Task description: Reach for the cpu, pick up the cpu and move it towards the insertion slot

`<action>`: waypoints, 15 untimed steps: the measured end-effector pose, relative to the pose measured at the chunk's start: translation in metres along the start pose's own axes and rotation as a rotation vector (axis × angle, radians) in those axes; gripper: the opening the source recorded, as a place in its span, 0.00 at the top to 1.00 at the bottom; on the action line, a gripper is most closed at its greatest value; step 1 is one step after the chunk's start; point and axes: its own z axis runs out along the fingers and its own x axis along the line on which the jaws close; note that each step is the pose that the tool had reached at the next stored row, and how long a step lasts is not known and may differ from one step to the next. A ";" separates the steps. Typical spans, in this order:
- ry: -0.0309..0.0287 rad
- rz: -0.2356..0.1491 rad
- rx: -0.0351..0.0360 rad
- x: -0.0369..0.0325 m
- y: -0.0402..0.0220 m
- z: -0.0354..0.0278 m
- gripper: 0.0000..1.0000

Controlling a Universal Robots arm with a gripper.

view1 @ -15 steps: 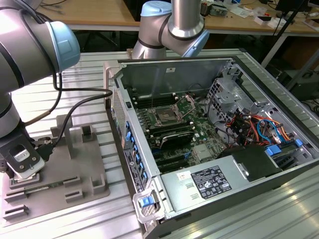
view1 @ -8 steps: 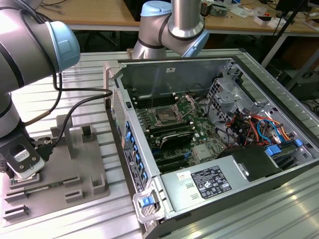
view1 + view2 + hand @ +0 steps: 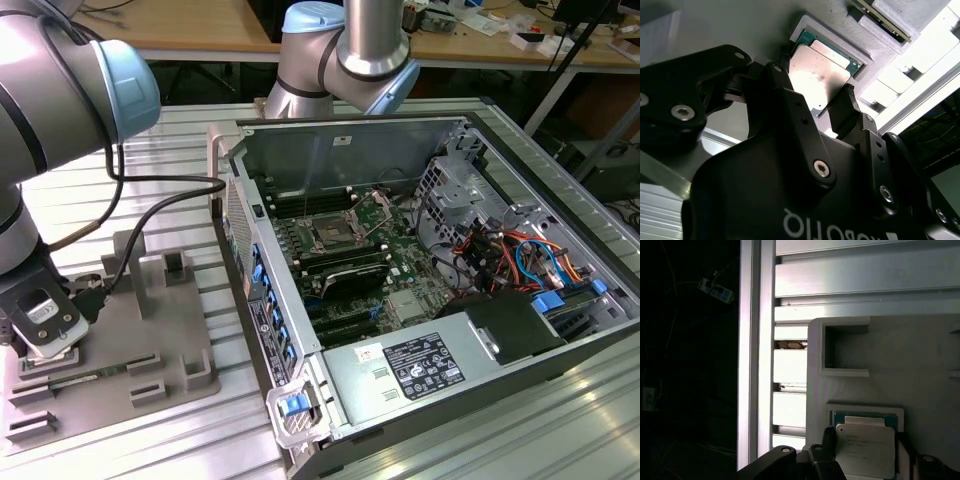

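Note:
The cpu (image 3: 865, 452), a flat silvery square with a teal-green rim, lies in a square recess of the grey plastic tray (image 3: 920, 365). My gripper (image 3: 866, 442) is down over it, with a black finger pressed against each of two opposite edges. The second wrist view shows the same grasp: the gripper (image 3: 814, 79) has closed on the cpu (image 3: 817, 70) with no gap at either side. In the exterior view the gripper (image 3: 45, 335) sits low on the tray (image 3: 150, 330) at the exterior view's left. The insertion slot (image 3: 330, 237) is a silver-framed socket on the green motherboard inside the open computer case.
The open computer case (image 3: 420, 260) fills the exterior view's right, its tall metal side wall (image 3: 255, 280) standing between tray and motherboard. Raised blocks (image 3: 175, 265) stick up from the tray. A black cable (image 3: 160, 200) hangs from the arm. Slotted aluminium table rails (image 3: 790, 365) border the tray.

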 end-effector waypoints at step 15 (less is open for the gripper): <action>0.0000 0.000 0.0000 0.0001 0.0000 -0.0048 0.45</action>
